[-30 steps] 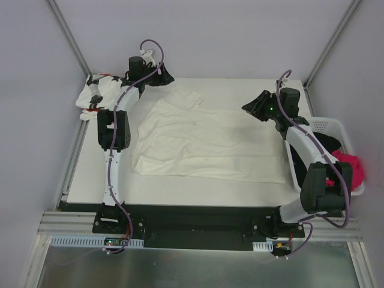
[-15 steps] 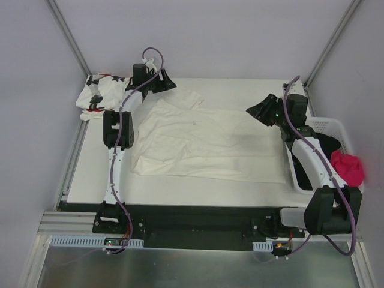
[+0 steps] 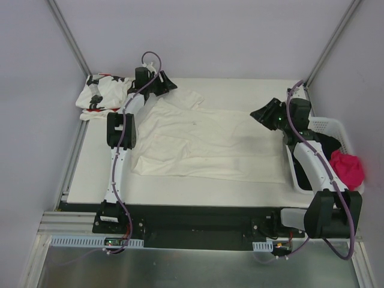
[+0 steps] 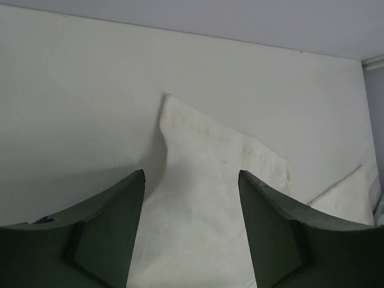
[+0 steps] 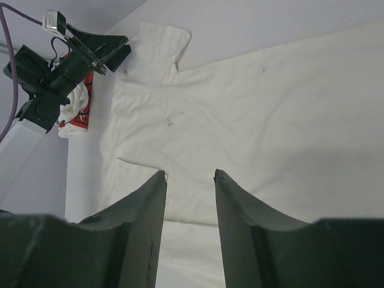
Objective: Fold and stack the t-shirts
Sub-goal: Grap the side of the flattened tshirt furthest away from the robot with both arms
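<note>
You have the cream t-shirt (image 3: 204,141) spread flat mid-table, unfolded. The star-print t-shirt (image 3: 99,93) sits folded at the far-left corner. Left gripper (image 4: 192,180) and right gripper (image 5: 189,180) hover part-open, empty. Folding and stacking already begun.

We note cream-white t-shirt (image 3: 204,141) spread flat at centre of top view, lightly wrinkled, one sleeve jutting toward upper left. We note star-print t-shirt (image 3: 99,95) folded in pile at upper left, red marks along lower edge.

Right side blocked by basket (image 3: 324,123); starred shirt (image 3: 99,93) folded far-left; cream shirt (image 3: 204,144) flat, passable above.
</note>
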Motion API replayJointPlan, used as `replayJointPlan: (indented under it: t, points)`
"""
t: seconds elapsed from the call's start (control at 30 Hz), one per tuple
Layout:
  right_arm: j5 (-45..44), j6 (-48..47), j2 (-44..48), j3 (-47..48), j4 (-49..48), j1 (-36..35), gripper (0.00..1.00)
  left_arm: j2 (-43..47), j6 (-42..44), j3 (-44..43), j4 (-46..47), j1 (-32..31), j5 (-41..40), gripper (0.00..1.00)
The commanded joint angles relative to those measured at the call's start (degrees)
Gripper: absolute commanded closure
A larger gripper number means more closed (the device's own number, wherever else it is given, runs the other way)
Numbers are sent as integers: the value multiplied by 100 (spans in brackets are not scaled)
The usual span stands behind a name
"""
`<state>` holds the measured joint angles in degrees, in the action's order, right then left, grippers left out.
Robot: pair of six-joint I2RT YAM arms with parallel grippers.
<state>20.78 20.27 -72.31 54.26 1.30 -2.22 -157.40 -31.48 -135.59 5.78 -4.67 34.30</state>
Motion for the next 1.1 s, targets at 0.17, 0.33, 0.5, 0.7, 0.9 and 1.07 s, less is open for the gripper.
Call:
replayJointPlan:
  t: [0.17, 0.33, 0.5, 0.7, 0.9, 1.07]
  points:
    - [-82, -59, 332, -29, 46, 125, 59, -168, -806, -249, 520, 1, 199, 49]
    - [-91, -32, 376, -30, 54, 152, 59, -168, -886, -187, 608, -17, 226, 58]
    - [-126, -23, 437, -3, 90, 195, 59, -133, -894, -169, 617, -17, 226, 71]
    - [-153, 3, 508, 6, 116, 204, 59, -89, -886, -99, 591, -17, 191, 83]
    - [-144, -6, 534, 41, 177, 204, 59, -98, -938, -82, 608, -25, 129, 100]
    - [-153, -6, 560, 23, 195, 362, 59, -36, -938, -73, 617, -26, 50, 100]
